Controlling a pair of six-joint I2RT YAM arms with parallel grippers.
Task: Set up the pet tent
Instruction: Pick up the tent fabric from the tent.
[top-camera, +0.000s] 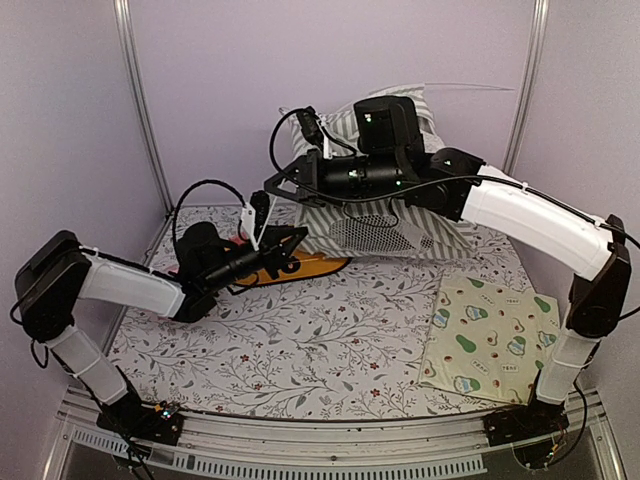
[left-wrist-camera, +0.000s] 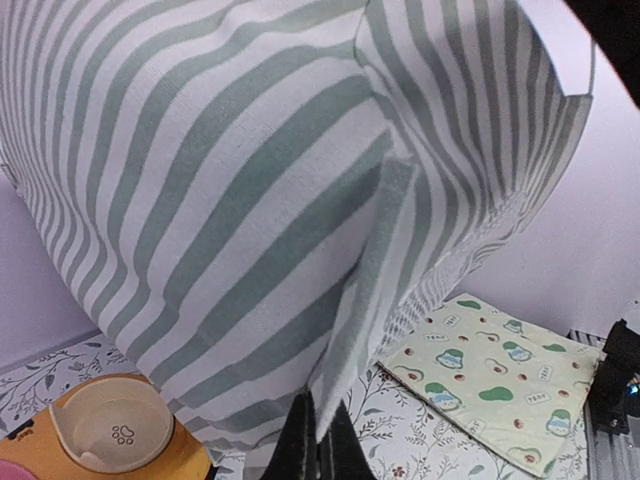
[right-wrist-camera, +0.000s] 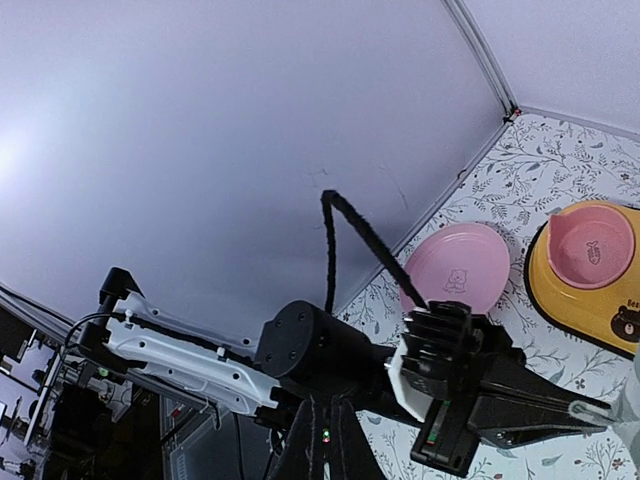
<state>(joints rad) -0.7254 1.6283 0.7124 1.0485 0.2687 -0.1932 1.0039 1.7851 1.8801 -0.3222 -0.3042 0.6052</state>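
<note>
The left fingers (left-wrist-camera: 302, 442) pinch the pet tent (left-wrist-camera: 250, 200) at its eight o'clock edge; the right fingers (right-wrist-camera: 340, 452) are clenched.

Quick tally, as counted from the top view. One pet tent (top-camera: 380, 235) is seen at 12 o'clock. One avocado-print mat (top-camera: 490, 340) is laid at 4 o'clock. One orange double feeder (top-camera: 310, 266) is spotted at about 10 o'clock, and two bowls are counted in it: one cream bowl (left-wrist-camera: 110, 425) and one pink bowl (right-wrist-camera: 590, 245). One loose pink dish (right-wrist-camera: 455, 265) is picked up beside it by the right wrist camera. One floral cloth (top-camera: 300, 340) is spread under everything. Two arms are counted, a left arm (top-camera: 130, 285) and a right arm (top-camera: 530, 215).
</note>
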